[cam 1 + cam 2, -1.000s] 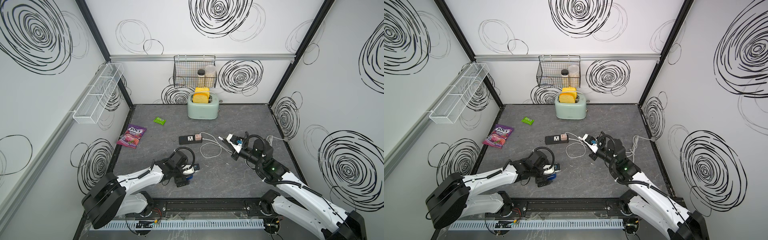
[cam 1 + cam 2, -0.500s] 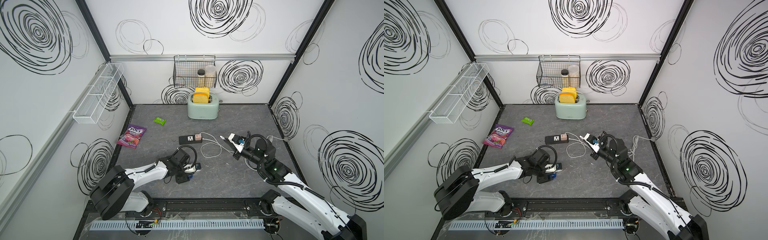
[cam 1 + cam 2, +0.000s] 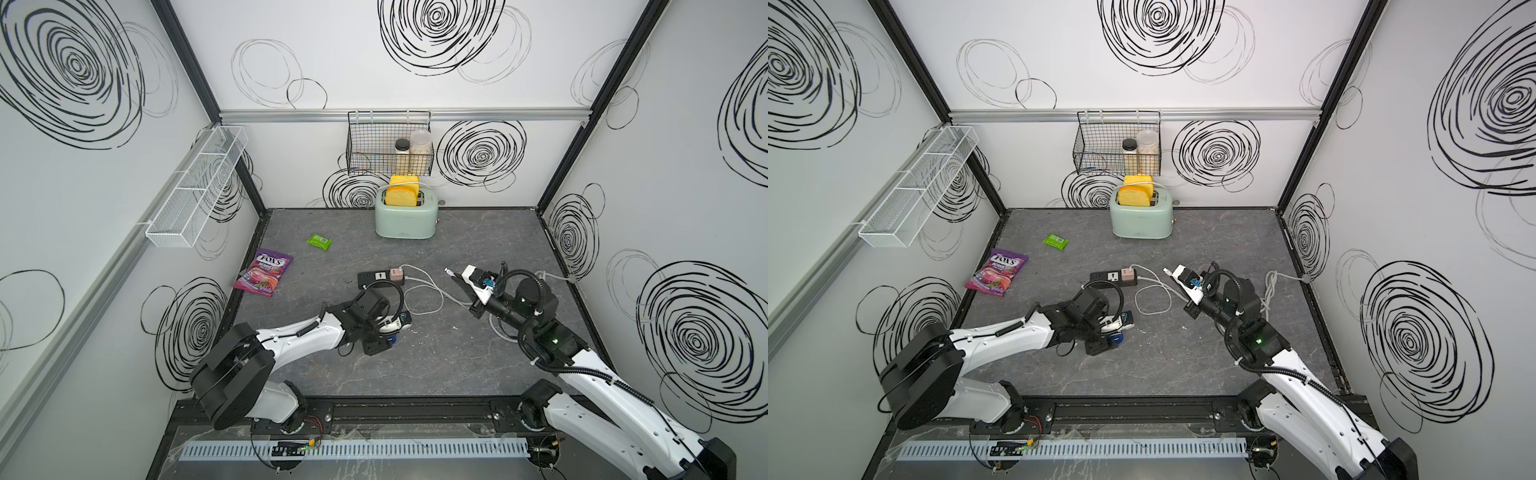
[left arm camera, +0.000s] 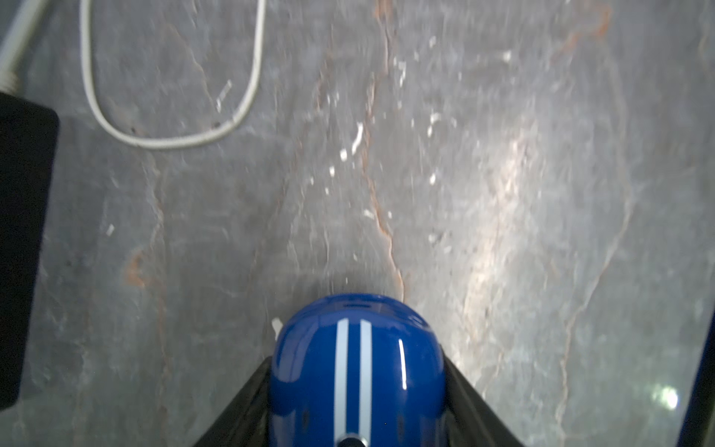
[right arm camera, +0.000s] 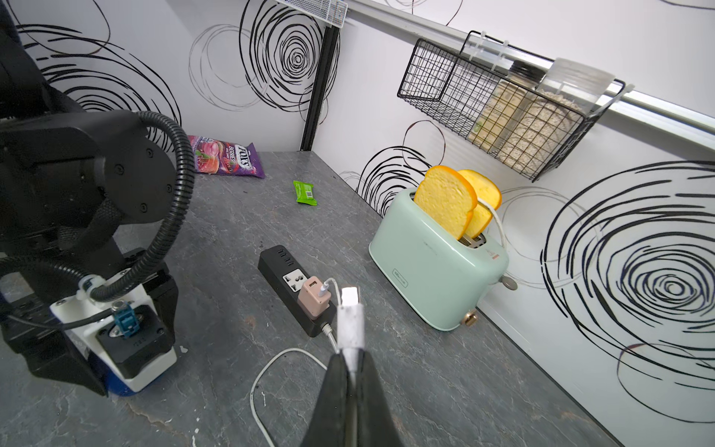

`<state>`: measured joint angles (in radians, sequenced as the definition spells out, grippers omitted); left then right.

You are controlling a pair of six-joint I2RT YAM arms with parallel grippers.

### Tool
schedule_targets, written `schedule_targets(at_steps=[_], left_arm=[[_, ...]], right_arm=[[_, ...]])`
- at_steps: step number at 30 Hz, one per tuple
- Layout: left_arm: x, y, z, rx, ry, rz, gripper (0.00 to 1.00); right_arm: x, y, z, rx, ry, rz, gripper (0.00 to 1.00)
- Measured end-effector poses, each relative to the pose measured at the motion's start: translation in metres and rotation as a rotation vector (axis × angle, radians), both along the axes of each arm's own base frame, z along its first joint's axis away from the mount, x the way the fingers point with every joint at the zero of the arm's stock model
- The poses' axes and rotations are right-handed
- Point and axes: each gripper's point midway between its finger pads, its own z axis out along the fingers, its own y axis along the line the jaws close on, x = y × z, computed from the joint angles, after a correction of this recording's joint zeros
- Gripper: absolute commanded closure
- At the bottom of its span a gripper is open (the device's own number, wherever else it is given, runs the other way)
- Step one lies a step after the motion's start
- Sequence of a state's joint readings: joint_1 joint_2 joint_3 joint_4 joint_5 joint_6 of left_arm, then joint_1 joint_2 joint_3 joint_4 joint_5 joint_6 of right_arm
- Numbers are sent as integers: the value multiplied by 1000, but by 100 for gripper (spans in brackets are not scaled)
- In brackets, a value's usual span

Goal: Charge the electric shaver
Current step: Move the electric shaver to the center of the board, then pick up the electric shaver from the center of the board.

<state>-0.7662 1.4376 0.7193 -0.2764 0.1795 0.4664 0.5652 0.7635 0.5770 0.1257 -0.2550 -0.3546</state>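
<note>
Left wrist: my left pincer (image 4: 356, 365) grips the shaver (image 4: 356, 344), long axis pointing straight out — right pincer (image 5: 350, 354), clenched on the cable plug (image 5: 350, 319), sits well apart.

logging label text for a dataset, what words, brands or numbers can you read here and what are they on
"FOX'S": on the purple candy bag.
"BERRIES": on the same bag, under the brand.
Small logo on the toaster: too small to read.
Print on the green packet: too blurred to read.
</note>
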Motion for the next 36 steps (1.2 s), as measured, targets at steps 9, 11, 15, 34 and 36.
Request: schedule_targets(at_steps=[9,11,15,34,36], left_arm=[[-3,-33,-23,-7,86,51,49],[-2,-34,-26,-5,99,75,47],[4,-44,-26,-14,88,109,33],[-10,-55,-30,-228,12,214,21],[-11,-51,-29,-270,-13,215,21]], right_arm=[[-5,-3,10,17,-28,0,100],[-5,-4,10,18,-29,-1,100],[-4,-6,9,15,-25,-11,100],[-8,-13,16,25,-45,-26,100],[-8,-14,16,21,-43,-25,100]])
